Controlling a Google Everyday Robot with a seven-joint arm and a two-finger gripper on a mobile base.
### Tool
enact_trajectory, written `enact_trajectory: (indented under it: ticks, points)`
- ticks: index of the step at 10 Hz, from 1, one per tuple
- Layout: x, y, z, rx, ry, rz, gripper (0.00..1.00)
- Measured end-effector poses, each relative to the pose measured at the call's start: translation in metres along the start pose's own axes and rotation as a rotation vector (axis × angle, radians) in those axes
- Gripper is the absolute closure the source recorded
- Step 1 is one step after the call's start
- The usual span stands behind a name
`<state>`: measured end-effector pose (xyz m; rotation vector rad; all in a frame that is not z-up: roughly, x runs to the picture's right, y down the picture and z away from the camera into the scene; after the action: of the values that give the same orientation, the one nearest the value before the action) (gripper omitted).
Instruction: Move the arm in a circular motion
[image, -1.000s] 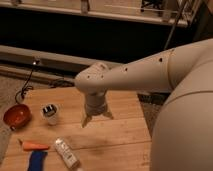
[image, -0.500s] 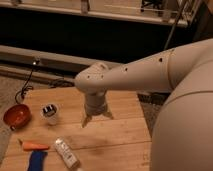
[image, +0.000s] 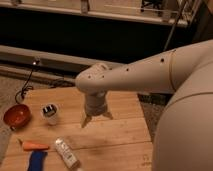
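Jaws: spread apart, with nothing between the two pale fingers (image: 86, 121).
Gripper (image: 96, 119): points straight down and hangs over the middle of the wooden table (image: 125, 136), above the surface and not touching any object.
Arm (image: 145, 75): thick and off-white. It comes in from the right side and reaches across to a rounded joint above the gripper; a very large segment fills the right edge of the view.
Near objects: a white cup (image: 50, 113) stands to the left of the gripper, apart from it. A white bottle (image: 66, 153) lies lower left.
Far objects: a red bowl (image: 17, 116) is at the left table edge. A carrot (image: 34, 146) and a blue object (image: 37, 161) are at the lower left.
Floor: a black cable (image: 27, 88) lies beyond the table.
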<state>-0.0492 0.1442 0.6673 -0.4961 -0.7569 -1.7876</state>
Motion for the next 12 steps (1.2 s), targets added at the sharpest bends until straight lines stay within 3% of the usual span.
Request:
enact_trajectory:
  ticks: [1, 4, 8, 9, 11, 12]
  points:
    - [0.007, -0.003, -0.003, -0.001, 0.016, -0.035, 0.22]
    - [0.042, -0.012, -0.017, -0.015, 0.097, -0.109, 0.50]
    - [0.113, 0.000, -0.041, -0.038, 0.274, -0.124, 0.89]
    - [0.137, 0.006, -0.053, -0.046, 0.338, -0.123, 0.98]
    - [0.165, 0.028, -0.072, -0.070, 0.421, -0.095, 1.00]
    - [0.173, 0.051, -0.076, -0.089, 0.444, -0.057, 1.00]
